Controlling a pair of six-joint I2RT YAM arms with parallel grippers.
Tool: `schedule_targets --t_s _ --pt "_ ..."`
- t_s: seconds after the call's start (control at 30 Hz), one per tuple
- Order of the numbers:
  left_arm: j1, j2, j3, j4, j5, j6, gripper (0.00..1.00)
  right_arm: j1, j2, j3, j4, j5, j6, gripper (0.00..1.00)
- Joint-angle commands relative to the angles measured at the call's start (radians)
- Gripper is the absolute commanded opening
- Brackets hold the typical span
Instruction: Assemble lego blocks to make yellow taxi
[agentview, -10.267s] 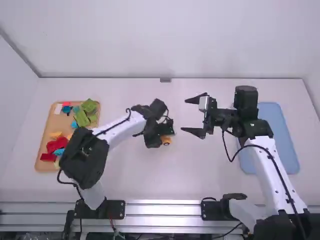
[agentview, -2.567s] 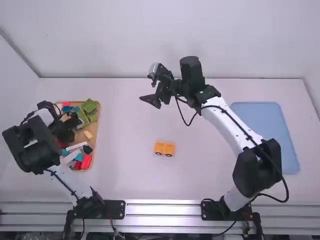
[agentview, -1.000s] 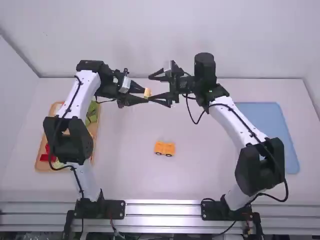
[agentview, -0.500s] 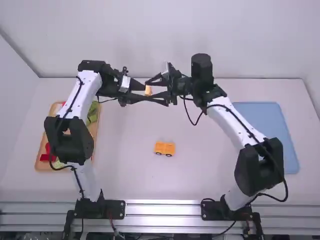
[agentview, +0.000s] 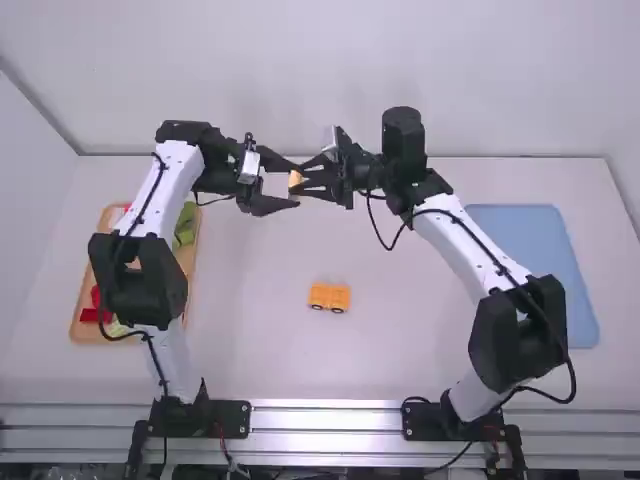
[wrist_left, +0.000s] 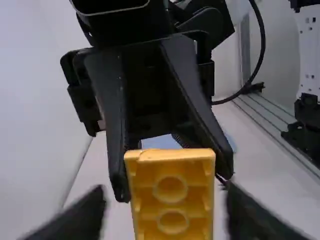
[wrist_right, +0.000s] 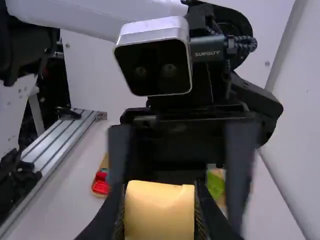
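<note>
In the high view my left gripper (agentview: 297, 184) stands open around a small yellow-orange block (agentview: 295, 180), held up above the back of the table. My right gripper (agentview: 301, 178) is shut on that block from the other side. The left wrist view shows the block's hollow side (wrist_left: 172, 195) between the right arm's fingers, with my left gripper (wrist_left: 166, 207) spread wide and a gap on each side. In the right wrist view the block (wrist_right: 159, 210) sits between the pads of my right gripper (wrist_right: 160, 217). A yellow car piece with black wheels (agentview: 329, 297) rests mid-table.
At the left a wooden tray (agentview: 84, 325) holds red, green and other blocks, partly behind the left arm. A blue tray (agentview: 540, 270) lies at the right. Both forearms reach over the table, their grippers close together at the back.
The left arm brought the block from the wooden tray to the back middle. The right gripper moved left and closed on it, and the left gripper's fingers have since spread apart. The car piece was uncovered.
</note>
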Motion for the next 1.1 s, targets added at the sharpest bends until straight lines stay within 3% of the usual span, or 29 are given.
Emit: schedule_targets --t_s 0.0,0.1,0.27,0.43,0.5,0.53,0.6,0.7,0.8,0.83,0.87,0.9,0.97,1.0,1.07 --pt "-0.012 -0.012 -0.009 -0.002 0.038 0.020 0.99 0.005 -0.002 -0.009 0.011 -0.025 0.019 0.00" --pt "-0.012 -0.012 -0.009 0.023 0.013 -0.062 0.99 -0.005 -0.003 -0.009 0.047 -0.004 0.052 0.00" --pt "-0.012 -0.012 -0.017 0.208 -0.261 -0.446 0.99 -0.050 -0.050 -0.009 -0.024 0.279 0.127 0.00" --pt "-0.014 -0.012 -0.100 0.605 -0.715 -1.195 0.99 -0.069 -0.164 -0.009 -0.343 0.615 0.021 0.00" --pt "-0.026 -0.012 -0.142 0.731 -0.967 -1.465 0.99 -0.057 -0.207 -0.009 -0.454 0.779 0.021 0.00" --pt "-0.037 -0.012 -0.182 0.811 -1.189 -1.687 0.99 -0.037 -0.239 -0.009 -0.539 0.922 0.031 0.00" --pt "-0.050 -0.012 -0.216 0.851 -1.341 -1.827 0.99 -0.011 -0.261 -0.009 -0.619 1.044 0.053 0.00" --pt "-0.063 -0.012 -0.260 0.910 -1.354 -1.851 0.99 0.029 -0.268 -0.009 -0.730 1.151 0.055 0.00" --pt "-0.064 -0.012 -0.314 0.993 -1.264 -1.923 0.99 0.054 -0.261 -0.010 -0.812 1.184 0.092 0.00" --pt "-0.057 -0.012 -0.323 1.023 -1.251 -1.930 0.96 0.062 -0.251 -0.013 -0.831 1.183 0.089 0.00" --pt "-0.050 -0.014 -0.314 1.011 -1.277 -1.974 0.83 0.066 -0.243 -0.019 -0.836 1.184 0.087 0.00" --pt "-0.048 -0.017 -0.305 0.992 -1.305 -2.018 0.81 0.067 -0.240 -0.022 -0.836 1.186 0.088 0.00" --pt "-0.044 -0.048 -0.293 0.963 -1.389 -2.094 0.68 0.063 -0.233 -0.040 -0.843 1.187 0.101 0.00" --pt "-0.046 -0.072 -0.295 0.960 -1.408 -2.097 0.66 0.058 -0.232 -0.053 -0.847 1.187 0.112 0.00" --pt "-0.061 -0.145 -0.317 0.962 -1.416 -2.088 0.73 0.056 -0.232 -0.084 -0.846 1.183 0.125 0.00"
